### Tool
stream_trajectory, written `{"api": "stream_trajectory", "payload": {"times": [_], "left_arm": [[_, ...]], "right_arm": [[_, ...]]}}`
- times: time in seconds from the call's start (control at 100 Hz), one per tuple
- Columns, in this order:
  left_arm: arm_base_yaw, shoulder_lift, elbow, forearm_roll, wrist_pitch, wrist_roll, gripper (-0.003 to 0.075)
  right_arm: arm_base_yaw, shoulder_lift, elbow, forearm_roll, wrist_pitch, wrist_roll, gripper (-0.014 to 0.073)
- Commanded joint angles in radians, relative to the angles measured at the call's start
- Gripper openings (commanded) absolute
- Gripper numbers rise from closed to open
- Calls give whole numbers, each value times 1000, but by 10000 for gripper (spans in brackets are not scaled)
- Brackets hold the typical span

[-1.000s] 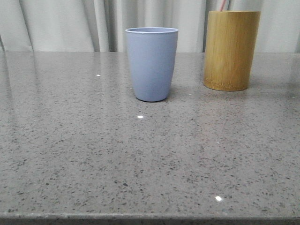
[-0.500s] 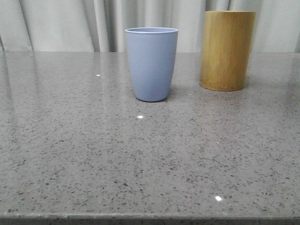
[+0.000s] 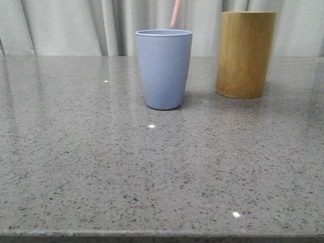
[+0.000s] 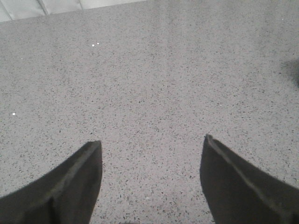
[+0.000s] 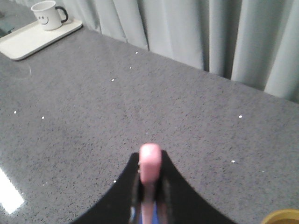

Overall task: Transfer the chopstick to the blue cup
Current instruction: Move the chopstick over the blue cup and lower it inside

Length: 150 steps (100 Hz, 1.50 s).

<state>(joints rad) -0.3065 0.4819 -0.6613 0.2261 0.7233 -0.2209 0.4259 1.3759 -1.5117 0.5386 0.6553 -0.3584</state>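
Observation:
The blue cup (image 3: 164,68) stands upright on the grey speckled table, a little left of the bamboo-brown holder (image 3: 246,53). The lower end of the pale pink chopstick (image 3: 175,14) hangs just above the cup's rim, its upper part cut off by the frame. In the right wrist view my right gripper (image 5: 150,161) is shut on the chopstick (image 5: 150,170), whose rounded end sticks out between the black fingers; a sliver of blue shows below it. My left gripper (image 4: 152,147) is open over bare table, nothing between its dark fingers (image 4: 74,182).
A white tray (image 5: 32,39) with a smiley-face mug (image 5: 48,15) sits far off at one table corner. Pale curtains hang behind the table. The holder's rim (image 5: 282,217) shows at the corner of the right wrist view.
The chopstick stuck out of the bamboo holder a second ago, was out of sight half a second ago, and now hangs over the blue cup. The holder shifted slightly left.

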Motion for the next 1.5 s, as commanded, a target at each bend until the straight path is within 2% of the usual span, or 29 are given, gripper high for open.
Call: {"api": "stream_trajectory", "payload": {"times": [0.0, 0.21, 0.3, 0.42, 0.57, 0.66, 0.91, 1.19, 1.33, 1.49], "left_arm": [[3, 4, -26, 9, -69, -6, 440], [3, 4, -26, 9, -69, -6, 440], [3, 4, -26, 9, -69, -6, 440], [3, 4, -26, 9, -67, -6, 440], [3, 4, -26, 9, -67, -6, 440], [3, 4, -26, 9, -67, -6, 440], [3, 4, -26, 9, -67, -6, 440], [3, 4, -26, 9, -67, -6, 440], [3, 4, -26, 9, -67, -6, 440], [3, 4, -26, 9, -67, -6, 440]], "right_arm": [[23, 6, -33, 31, -76, -28, -64], [31, 66, -33, 31, -76, -27, -62], [31, 76, -33, 31, -77, -27, -23], [31, 77, -33, 31, -77, -27, 126], [31, 77, -33, 31, -78, -27, 407], [30, 72, -33, 28, -78, -27, 479], [8, 10, -33, -58, -83, -27, 477], [-114, -137, -3, -103, -42, -27, 477], [-193, -248, 93, -110, 8, -27, 477], [-256, -397, 286, -150, 11, -27, 477]]}}
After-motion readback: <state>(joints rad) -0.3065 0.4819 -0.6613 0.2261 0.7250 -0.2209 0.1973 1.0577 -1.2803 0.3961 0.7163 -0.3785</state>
